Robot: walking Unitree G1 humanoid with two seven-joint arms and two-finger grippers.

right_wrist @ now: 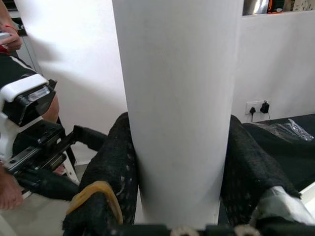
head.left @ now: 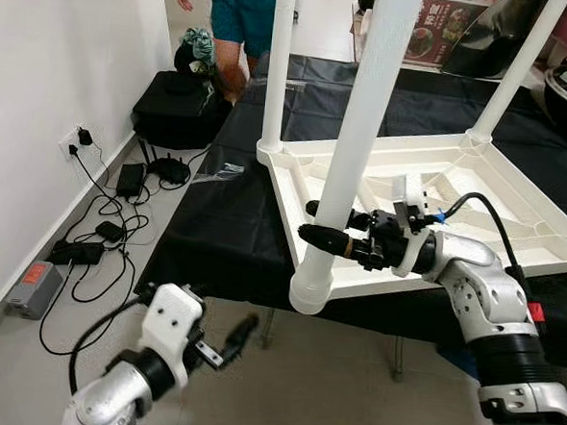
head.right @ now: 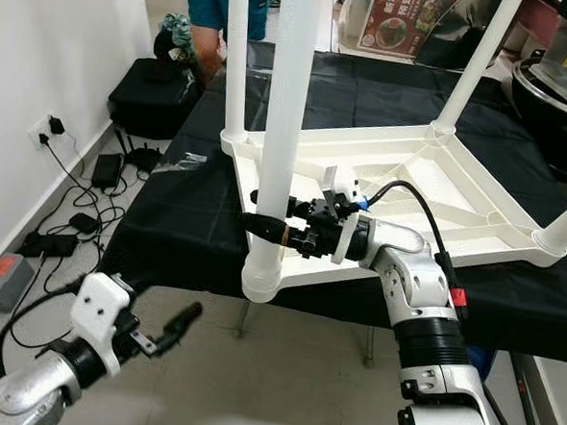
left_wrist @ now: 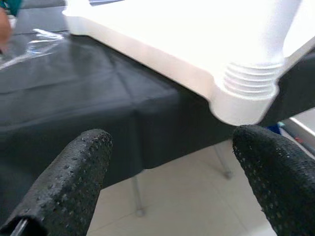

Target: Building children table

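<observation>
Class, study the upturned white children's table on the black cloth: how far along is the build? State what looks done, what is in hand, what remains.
Done: the tabletop lies upside down with legs standing in its corner sockets, including the far leg. In hand: the right gripper clasps the near leg just above its socket, probably seating it. The left gripper is held open in front of the table edge. Left: finish that leg and turn the table upright.

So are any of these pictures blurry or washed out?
Left wrist view: the white tabletop is blown out by glare, the black fingertips soft. Right wrist view: the table leg is close but fairly sharp. Eye views: evenly lit and mostly clear, but the left gripper's fingers are blurred.
</observation>
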